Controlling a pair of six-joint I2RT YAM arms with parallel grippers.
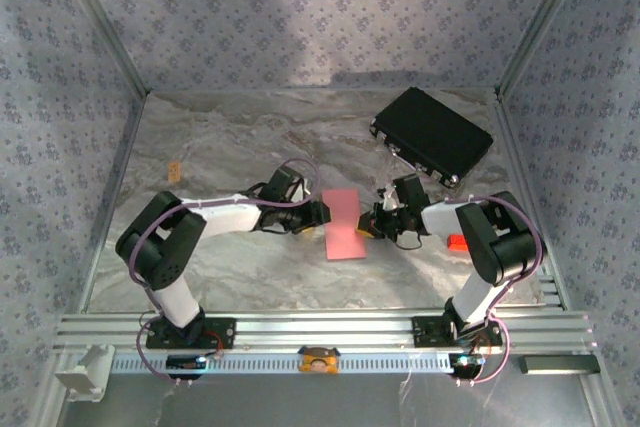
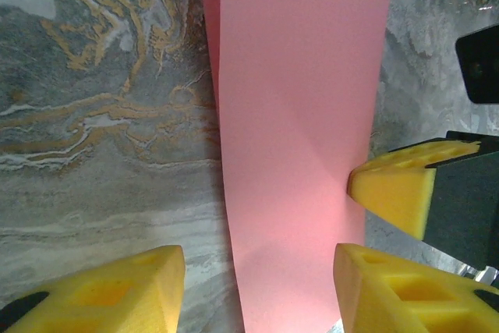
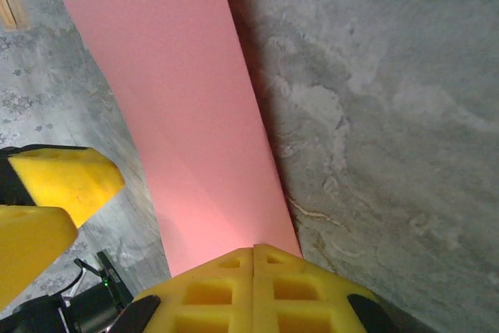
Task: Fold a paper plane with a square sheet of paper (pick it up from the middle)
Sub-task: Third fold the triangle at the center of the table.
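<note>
The salmon pink sheet of paper [image 1: 343, 224] lies mid-table as a long narrow strip, folded lengthwise. My left gripper [image 1: 318, 215] is at its left edge, open. In the left wrist view its yellow fingers [image 2: 101, 290] stand on either side of the strip [image 2: 296, 154], nothing pinched between them [image 2: 261, 286]. My right gripper [image 1: 372, 219] is at the paper's right edge, jaws shut on it. In the right wrist view the strip [image 3: 179, 115] runs away from under the closed tips [image 3: 255, 259], seen face-on, caught in the seam. A right fingertip [image 2: 398, 193] touches the strip's right edge.
A black rectangular case [image 1: 432, 135] lies at the back right, beyond the right arm. A tiny orange tag [image 1: 174, 171] sits on the marble top at the far left. A small red-orange piece [image 1: 456, 242] shows beside the right arm. Patterned walls close in the table's sides and back.
</note>
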